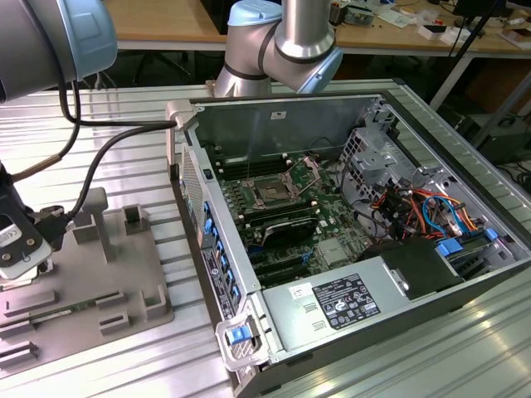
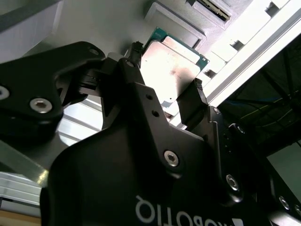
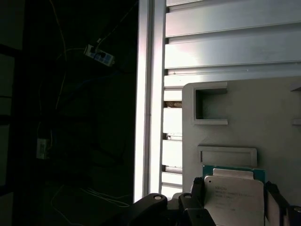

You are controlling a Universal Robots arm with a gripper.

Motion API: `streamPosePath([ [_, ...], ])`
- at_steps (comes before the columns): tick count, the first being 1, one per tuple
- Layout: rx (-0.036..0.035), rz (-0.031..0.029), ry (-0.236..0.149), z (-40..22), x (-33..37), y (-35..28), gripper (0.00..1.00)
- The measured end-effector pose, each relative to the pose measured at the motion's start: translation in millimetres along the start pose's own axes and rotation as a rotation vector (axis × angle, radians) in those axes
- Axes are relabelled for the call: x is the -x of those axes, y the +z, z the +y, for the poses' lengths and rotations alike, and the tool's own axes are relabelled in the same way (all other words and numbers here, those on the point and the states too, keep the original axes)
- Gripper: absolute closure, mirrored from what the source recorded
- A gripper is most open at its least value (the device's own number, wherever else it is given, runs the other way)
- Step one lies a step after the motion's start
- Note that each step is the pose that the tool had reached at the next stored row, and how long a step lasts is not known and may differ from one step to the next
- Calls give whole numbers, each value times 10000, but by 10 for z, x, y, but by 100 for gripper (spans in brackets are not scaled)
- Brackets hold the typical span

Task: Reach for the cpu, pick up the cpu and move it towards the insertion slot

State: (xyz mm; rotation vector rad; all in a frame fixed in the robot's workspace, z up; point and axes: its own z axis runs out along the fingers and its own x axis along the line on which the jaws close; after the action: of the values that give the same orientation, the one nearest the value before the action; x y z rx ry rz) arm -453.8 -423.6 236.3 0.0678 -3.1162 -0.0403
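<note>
Standing by the bench, I see in the exterior view the gripper (image 1: pixel 23 261) down over the grey tray (image 1: pixel 124 282) at the exterior view's left. It is well apart from the insertion slot (image 1: pixel 274 189) inside the open computer case (image 1: pixel 431 274). In the second wrist view its black fingers (image 2: pixel 195 96) are clamped against two opposite edges of the cpu (image 2: pixel 171 66). In the first wrist view the cpu sits low over the tray between those fingers, near the table's pale edge rail (image 3: pixel 150 94).
</note>
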Motion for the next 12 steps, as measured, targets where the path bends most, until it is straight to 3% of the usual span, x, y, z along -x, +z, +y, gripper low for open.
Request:
streamPosePath([
  [12,1,-2,-1,2,-2,-84,45],
])
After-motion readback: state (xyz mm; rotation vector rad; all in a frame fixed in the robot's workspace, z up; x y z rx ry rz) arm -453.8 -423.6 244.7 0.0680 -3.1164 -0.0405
